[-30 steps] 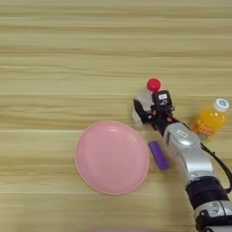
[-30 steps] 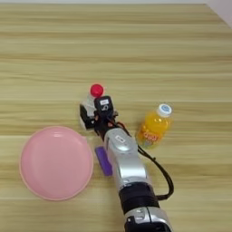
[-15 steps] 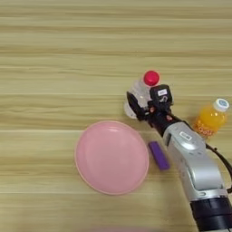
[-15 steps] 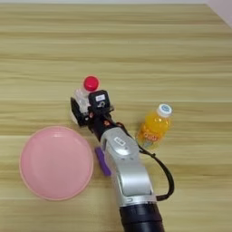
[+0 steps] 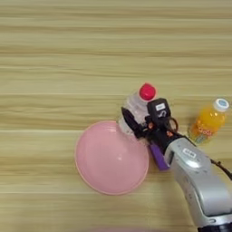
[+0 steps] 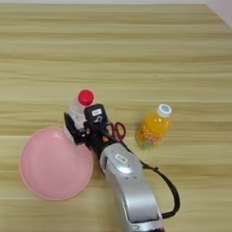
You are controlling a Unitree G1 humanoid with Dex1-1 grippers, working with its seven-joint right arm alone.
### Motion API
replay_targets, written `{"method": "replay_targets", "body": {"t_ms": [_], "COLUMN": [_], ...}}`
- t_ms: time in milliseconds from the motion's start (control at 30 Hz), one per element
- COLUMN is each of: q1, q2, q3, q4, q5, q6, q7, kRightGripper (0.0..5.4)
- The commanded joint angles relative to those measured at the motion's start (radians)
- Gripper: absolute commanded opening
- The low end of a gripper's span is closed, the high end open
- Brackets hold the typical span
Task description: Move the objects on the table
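A clear bottle with a red cap (image 5: 137, 105) (image 6: 80, 107) is held just past the pink plate's far right rim, with my right gripper (image 5: 136, 127) (image 6: 79, 129) shut on the middle of its body. Whether the bottle touches the table (image 5: 54, 68) I cannot tell. The silver forearm (image 5: 197, 181) runs in from the bottom right. An orange-juice bottle with a white cap (image 5: 209, 121) (image 6: 154, 127) stands upright to the right of the arm, apart from it.
A pink plate (image 5: 97, 172) (image 6: 36, 181) lies left of the forearm. A small purple object (image 5: 158, 156) lies by the plate's right rim, partly hidden under the arm.
The gripper has carried the red-capped bottle leftward, to the plate's far right rim. The orange bottle, plate and purple object have stayed put.
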Motion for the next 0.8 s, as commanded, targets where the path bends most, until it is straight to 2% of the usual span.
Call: {"method": "replay_targets", "body": {"t_ms": [33, 267, 800], "q1": [-0.022, 0.023, 0.043], "q2": [0.0, 0.006, 0.003], "q3": [0.017, 0.066, 0.128], "q4": [-0.08, -0.067, 0.018], "q5": [0.004, -0.014, -0.052], "q6": [-0.049, -0.075, -0.142], "q7": [-0.004, -0.008, -0.004], "kRightGripper": [3.15, 3.15, 3.15]}}
